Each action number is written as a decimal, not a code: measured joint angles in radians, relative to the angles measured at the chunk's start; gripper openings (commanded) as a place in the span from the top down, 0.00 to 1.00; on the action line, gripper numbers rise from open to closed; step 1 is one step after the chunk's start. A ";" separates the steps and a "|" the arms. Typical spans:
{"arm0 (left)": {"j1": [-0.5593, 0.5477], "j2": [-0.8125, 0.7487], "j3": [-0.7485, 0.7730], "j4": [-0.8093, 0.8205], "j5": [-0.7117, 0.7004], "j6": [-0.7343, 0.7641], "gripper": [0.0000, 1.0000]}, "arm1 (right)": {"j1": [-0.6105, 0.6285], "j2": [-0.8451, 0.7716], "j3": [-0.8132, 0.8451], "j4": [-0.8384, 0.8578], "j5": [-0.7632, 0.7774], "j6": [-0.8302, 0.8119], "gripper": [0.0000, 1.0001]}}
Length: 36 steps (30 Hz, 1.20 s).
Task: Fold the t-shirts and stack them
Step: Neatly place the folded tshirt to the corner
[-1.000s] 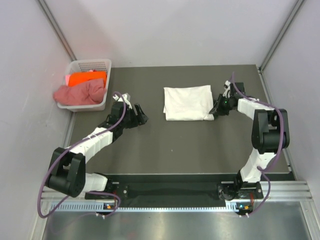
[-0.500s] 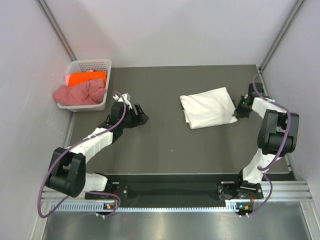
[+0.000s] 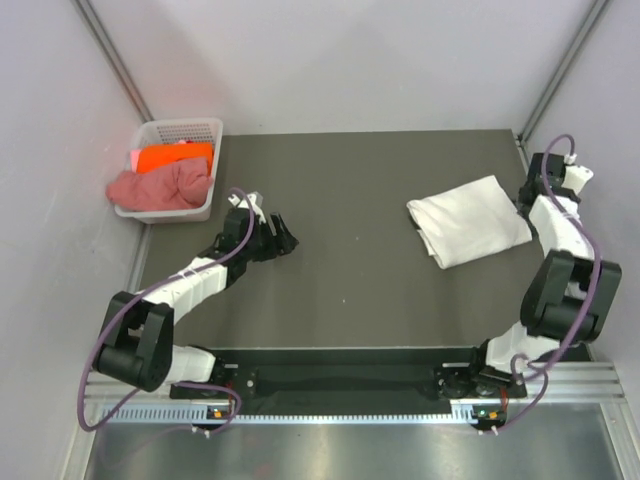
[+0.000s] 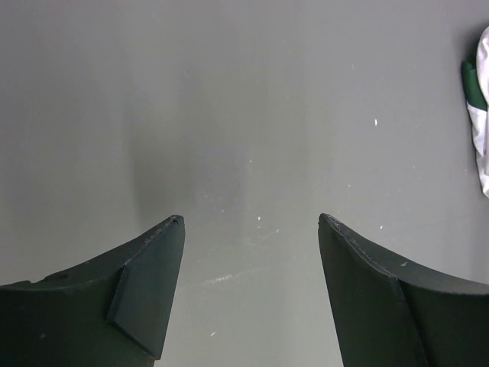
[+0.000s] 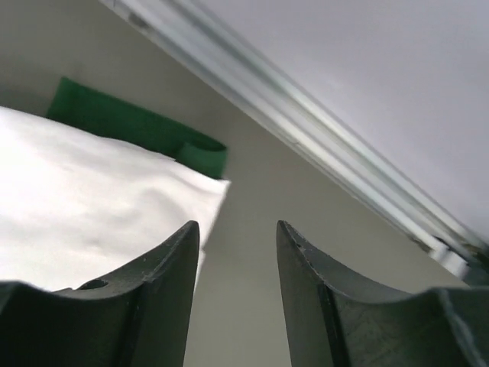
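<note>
Mid-table, a little left of centre: the left gripper hangs low over the dark table. Its fingers are spread wide, and we see only bare tabletop between them. It holds nothing.

Right half: the white t-shirt lies folded in a rough rectangle, flat on the table and turned at a slight angle. It is well apart from the left gripper. In the right wrist view a green sleeve shows from under the white top layer.

Right edge of the table: the right gripper sits just beside the folded shirt's right side. Its fingers are parted, with nothing in the gap. The cloth corner lies just beside one finger; we cannot tell whether they touch.

Far left corner: a white basket holds an orange t-shirt and a pink t-shirt, both unfolded. The pink one hangs over the basket's left rim.
</note>
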State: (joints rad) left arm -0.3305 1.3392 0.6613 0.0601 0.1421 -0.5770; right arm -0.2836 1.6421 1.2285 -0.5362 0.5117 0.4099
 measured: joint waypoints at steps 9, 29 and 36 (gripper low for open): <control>-0.001 -0.014 -0.029 0.002 -0.040 -0.001 0.25 | 0.260 -0.349 -0.108 0.182 -0.135 -0.083 0.55; -0.004 -0.055 -0.050 0.024 -0.077 -0.003 0.26 | 0.597 0.099 -0.048 0.097 -0.524 -0.303 0.83; -0.005 -0.053 -0.050 0.023 -0.080 -0.003 0.26 | 0.609 0.204 0.050 0.054 -0.450 -0.286 0.92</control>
State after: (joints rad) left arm -0.3351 1.2858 0.6109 0.0834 0.0624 -0.5804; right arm 0.3252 1.8465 1.2789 -0.4820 0.0620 0.1234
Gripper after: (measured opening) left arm 0.743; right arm 0.097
